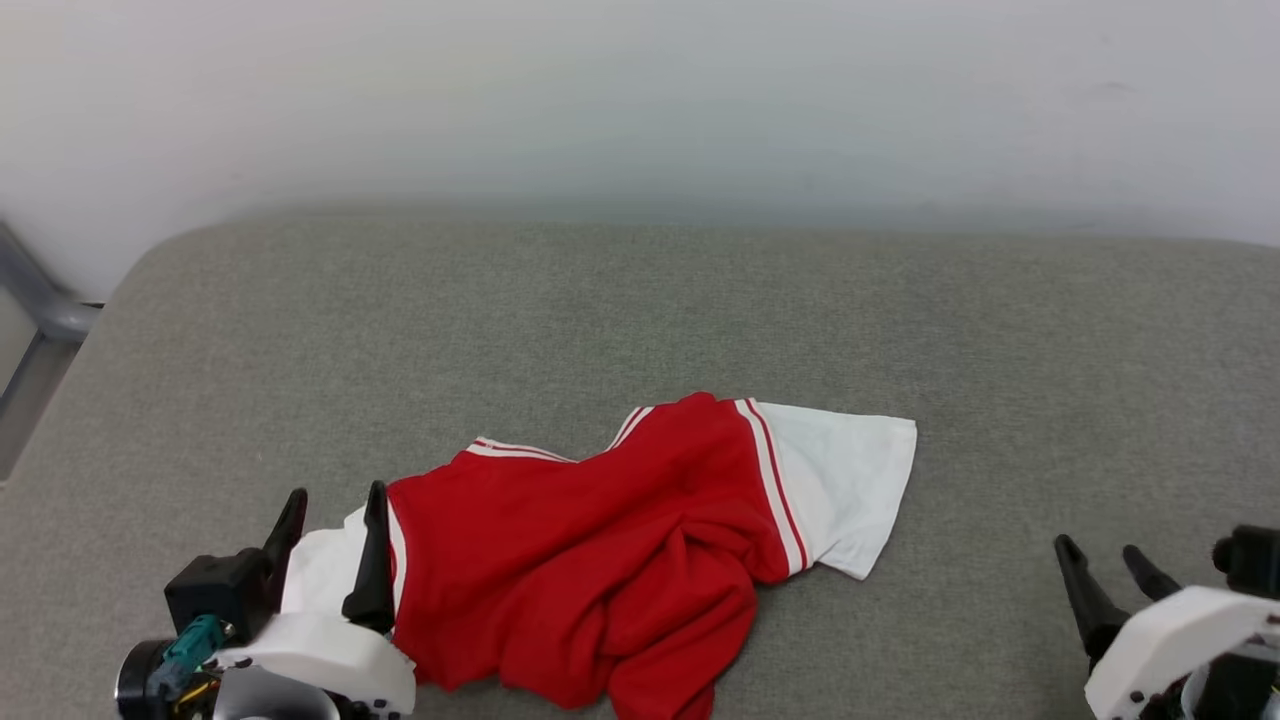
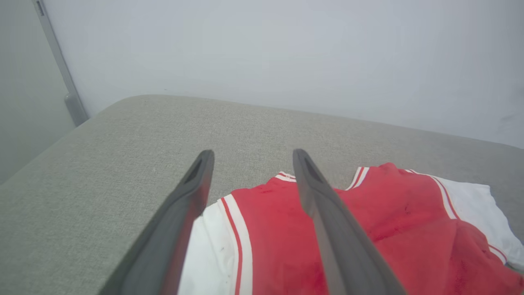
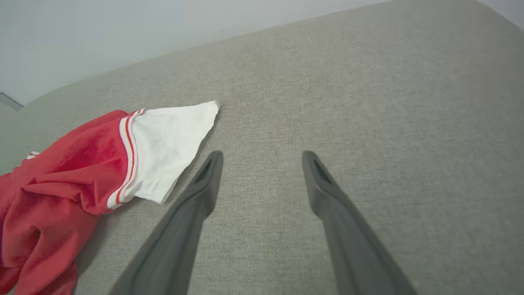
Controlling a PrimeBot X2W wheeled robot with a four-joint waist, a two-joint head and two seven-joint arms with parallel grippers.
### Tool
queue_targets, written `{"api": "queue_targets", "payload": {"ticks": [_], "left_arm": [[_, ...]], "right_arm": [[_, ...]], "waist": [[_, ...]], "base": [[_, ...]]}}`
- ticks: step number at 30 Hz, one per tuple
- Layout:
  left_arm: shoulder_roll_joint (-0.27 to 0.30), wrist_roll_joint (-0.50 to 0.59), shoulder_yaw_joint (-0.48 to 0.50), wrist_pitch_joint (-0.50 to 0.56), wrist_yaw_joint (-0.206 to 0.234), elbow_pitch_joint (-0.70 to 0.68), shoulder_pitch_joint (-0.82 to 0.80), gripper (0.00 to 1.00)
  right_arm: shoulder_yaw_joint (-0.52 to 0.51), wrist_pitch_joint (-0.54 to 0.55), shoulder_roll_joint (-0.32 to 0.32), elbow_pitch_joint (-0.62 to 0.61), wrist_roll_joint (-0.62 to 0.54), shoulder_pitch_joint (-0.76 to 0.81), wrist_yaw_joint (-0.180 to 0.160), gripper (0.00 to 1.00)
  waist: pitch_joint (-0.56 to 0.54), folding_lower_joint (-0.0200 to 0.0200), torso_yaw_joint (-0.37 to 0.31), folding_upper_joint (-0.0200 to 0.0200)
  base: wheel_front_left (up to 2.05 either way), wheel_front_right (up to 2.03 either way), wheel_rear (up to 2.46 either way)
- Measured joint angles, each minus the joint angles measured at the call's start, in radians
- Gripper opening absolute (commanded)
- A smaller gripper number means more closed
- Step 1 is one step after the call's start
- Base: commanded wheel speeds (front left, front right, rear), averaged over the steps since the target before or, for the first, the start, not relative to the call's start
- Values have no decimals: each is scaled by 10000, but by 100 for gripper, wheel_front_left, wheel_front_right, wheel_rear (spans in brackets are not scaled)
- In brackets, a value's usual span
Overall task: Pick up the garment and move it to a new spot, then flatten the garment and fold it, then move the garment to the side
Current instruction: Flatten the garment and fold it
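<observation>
The garment (image 1: 600, 560) lies crumpled on the grey cushioned surface (image 1: 640, 320), red body bunched up, one white striped sleeve end spread to the right (image 1: 845, 485) and the other at its left edge. No print shows. My left gripper (image 1: 335, 500) stands open at the garment's left end, its fingers straddling the white sleeve end (image 2: 213, 246) from above; whether they touch the cloth I cannot tell. My right gripper (image 1: 1100, 555) is open over bare surface to the right of the garment (image 3: 82, 176), holding nothing (image 3: 262, 157).
A pale wall (image 1: 640, 100) runs behind the surface. A grey metal bar (image 1: 40, 300) stands off the far left corner. The surface's rounded left edge (image 2: 49, 155) lies well to the left of my left gripper. Bare grey fabric stretches beyond and to the right of the garment.
</observation>
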Motion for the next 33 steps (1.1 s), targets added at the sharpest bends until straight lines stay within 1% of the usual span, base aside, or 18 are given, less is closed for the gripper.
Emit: {"api": "queue_targets", "payload": {"ticks": [5,7,12,19,22,26,31,32,33], "left_arm": [[-249,700,113,-6,67,-690,-160,100],[-347,871,88,-15,61,-779,-176,100],[-702,1147,-31,-15,-77,-834,-491,100],[-1310,1455,40,-17,-520,-639,-1050,100],[-1567,1563,176,-17,-706,-500,-1182,100],[-1848,1783,393,-19,-922,-322,-1209,100],[-2167,1994,675,-19,-1229,-36,-1237,100],[-2211,2025,756,-19,-1260,-2,-1236,100],[-2263,2084,821,-23,-1298,33,-1234,100]], "right_arm": [[370,1348,-481,932,472,-1004,0,100],[639,1860,-681,1304,725,-1545,0,100],[1430,2945,-1181,2307,794,-2867,0,100],[2426,3542,-1900,3753,629,-4726,0,100],[2767,3568,-2161,4385,508,-5319,0,100],[3114,3643,-2240,5244,523,-5930,0,100],[3494,4211,-2372,6036,761,-6201,-4,100],[3498,4360,-2380,6146,790,-6264,-4,61],[3515,4447,-2382,6194,803,-6282,-6,19]], "waist": [[260,0,252,0],[411,1,379,0],[821,1,775,0],[1532,2,1362,0],[1828,2,1591,0],[2194,2,1808,0],[2415,1,2001,0],[2422,1,2018,0],[2417,1,2030,0]], "base": [[0,0,0],[0,0,0],[0,0,0],[0,0,0],[0,0,0],[0,0,0],[0,0,0],[0,0,0],[0,0,0]]}}
